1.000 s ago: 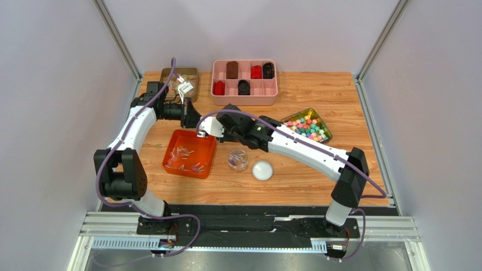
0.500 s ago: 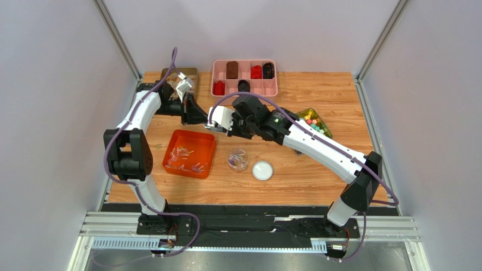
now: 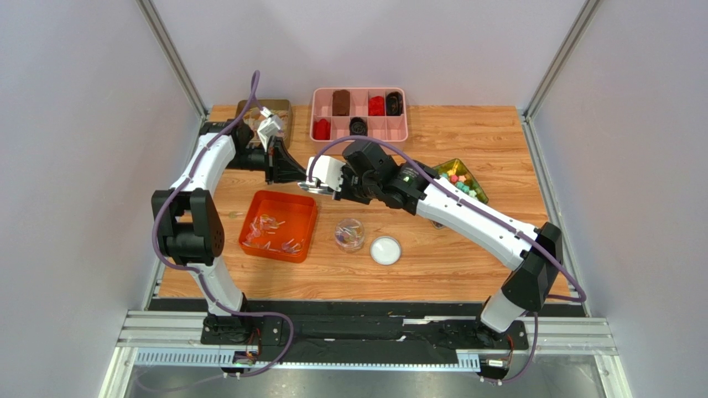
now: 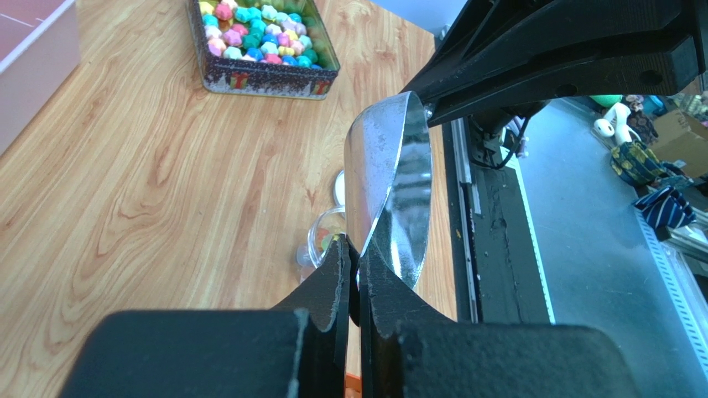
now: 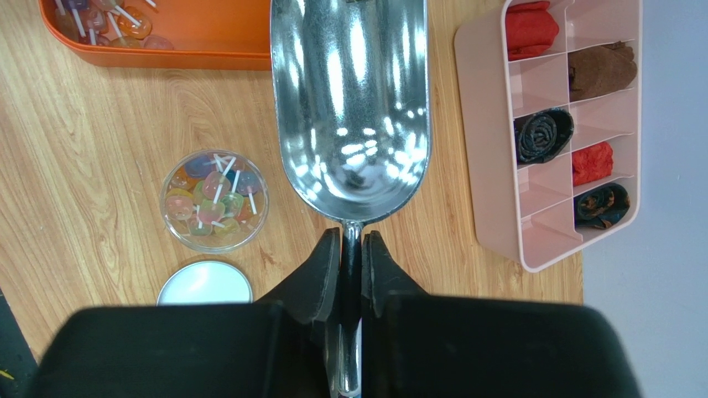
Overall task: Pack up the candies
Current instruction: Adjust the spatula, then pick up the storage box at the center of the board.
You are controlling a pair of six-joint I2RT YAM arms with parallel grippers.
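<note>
White arms point(image 3: 474, 220), blk joints point(image 3: 189, 236), purple cables point(image 3: 253, 91)

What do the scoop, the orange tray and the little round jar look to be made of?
Scoop: bare polished metal, by its mirror glare. Orange tray: probably moulded plastic, being smooth, glossy and uniform in colour. Round jar: clear plastic or glass, since the candies show through; which of the two cannot be told.

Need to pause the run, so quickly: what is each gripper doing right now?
Left gripper: closed, pinching the front lip of the metal scoop.
Right gripper: closed on the metal scoop's handle; scoop empty.
</note>
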